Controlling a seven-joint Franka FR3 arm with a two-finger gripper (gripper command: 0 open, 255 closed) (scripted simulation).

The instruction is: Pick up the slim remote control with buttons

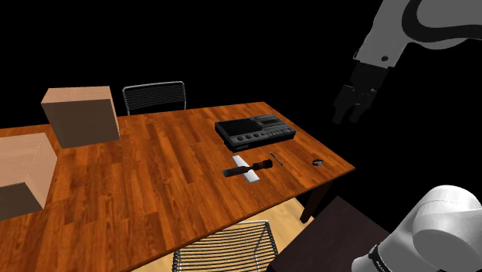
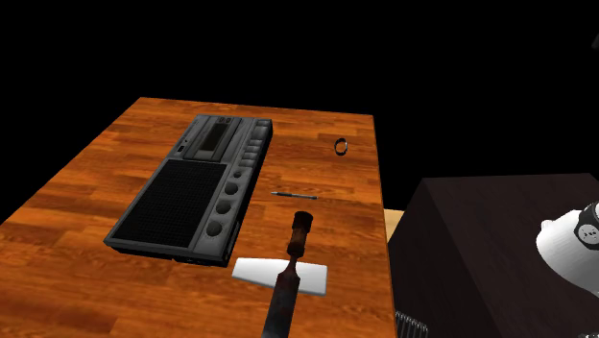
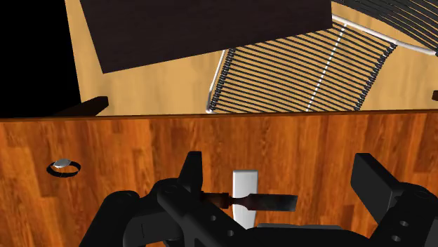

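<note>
A slim, flat, plain white bar, the remote point(image 1: 248, 173) point(image 2: 253, 271) point(image 3: 246, 187), lies on the wooden table point(image 1: 154, 178) near its front edge; no buttons show on it. A dark rod-shaped tool with a brown middle point(image 1: 249, 167) point(image 2: 287, 284) point(image 3: 261, 203) lies across it. My black gripper point(image 1: 349, 107) hangs high above the table's end at the shoulder view's right, well apart from the remote. In the wrist view the gripper point(image 3: 281, 181) is open, its fingers far apart, with the remote and the tool seen far below between them.
A black cassette-recorder-like box point(image 1: 255, 130) point(image 2: 197, 187) sits behind the remote. A thin pen point(image 1: 276, 158) point(image 2: 293, 195) and a small ring point(image 1: 317, 161) point(image 2: 341, 146) point(image 3: 64, 167) lie nearby. Two brown boxes point(image 1: 81, 116) stand at the far end. Wire chairs point(image 1: 228, 247) point(image 3: 302, 70) flank the table; the dark stand point(image 2: 480, 250) adjoins it.
</note>
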